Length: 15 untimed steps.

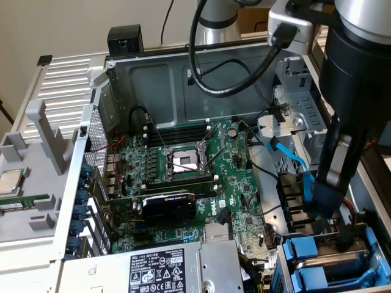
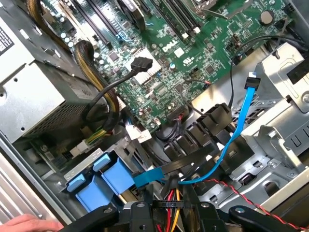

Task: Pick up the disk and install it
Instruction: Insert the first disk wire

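Gripper point(image 2: 170, 216) hangs over the drive cage point(image 2: 126, 145) just beside the power supply point(image 1: 165, 268). Jaws stand apart with nothing clamped between them; red and yellow wires point(image 2: 174, 195) are visible through the gap. The disk point(image 1: 305, 253) sits in that cage, next to the power supply's cable end, blue carrier tabs facing out. Can't tell whether it is fully seated.

Risks, as judged:
- blue SATA cable point(image 2: 244, 121) loops loose past the cage, on the side away from the power supply; a finger could hook it and pull its plug
- the red and yellow wires lie right under the fingers; closing here might pinch them instead of the carrier
- a skewed carrier could jam on the cage rails
- a hand point(image 2: 24, 223) rests at the case edge on the power supply's outer side, close to the arm

Writing:
- "DELL" in white on the motherboard point(image 2: 165, 48), between the power supply and the CPU socket point(image 1: 183, 160)
- power supply label has a barcode and approval marks, text too small to read
- nothing readable on the disk
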{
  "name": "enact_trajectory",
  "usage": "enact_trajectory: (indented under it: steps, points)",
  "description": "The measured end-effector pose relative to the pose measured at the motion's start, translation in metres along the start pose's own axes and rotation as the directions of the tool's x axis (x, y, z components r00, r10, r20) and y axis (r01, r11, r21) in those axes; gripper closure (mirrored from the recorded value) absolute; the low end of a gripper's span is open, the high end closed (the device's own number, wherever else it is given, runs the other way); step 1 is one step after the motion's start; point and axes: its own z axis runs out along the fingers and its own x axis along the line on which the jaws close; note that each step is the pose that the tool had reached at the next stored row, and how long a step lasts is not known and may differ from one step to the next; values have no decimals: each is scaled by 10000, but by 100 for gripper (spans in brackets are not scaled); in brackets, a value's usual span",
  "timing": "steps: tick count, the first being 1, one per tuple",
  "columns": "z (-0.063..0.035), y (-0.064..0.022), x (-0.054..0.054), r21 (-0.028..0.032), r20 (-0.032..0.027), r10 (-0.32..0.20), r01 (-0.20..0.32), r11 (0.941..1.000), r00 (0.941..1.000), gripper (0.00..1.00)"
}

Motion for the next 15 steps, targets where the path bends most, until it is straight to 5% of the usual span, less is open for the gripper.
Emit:
enact_trajectory:
  steps: [2, 4, 6, 9, 11, 15]
  points:
    - [-19, 17, -12, 42, -24, -2, 2, 10000, 10000, 64]
    - [-40, 29, -20, 151, -92, -5, 7, 9999, 10000, 64]
    - [-44, 35, -23, 324, -188, -9, 15, 9995, 9998, 64]
    - [-45, 49, -27, 676, -300, -10, 30, 9977, 9995, 64]
    - [-45, 60, -32, 862, -295, -8, 33, 9963, 9996, 64]
    - [-44, 85, -33, 1123, -133, 0, 15, 9937, 9999, 64]
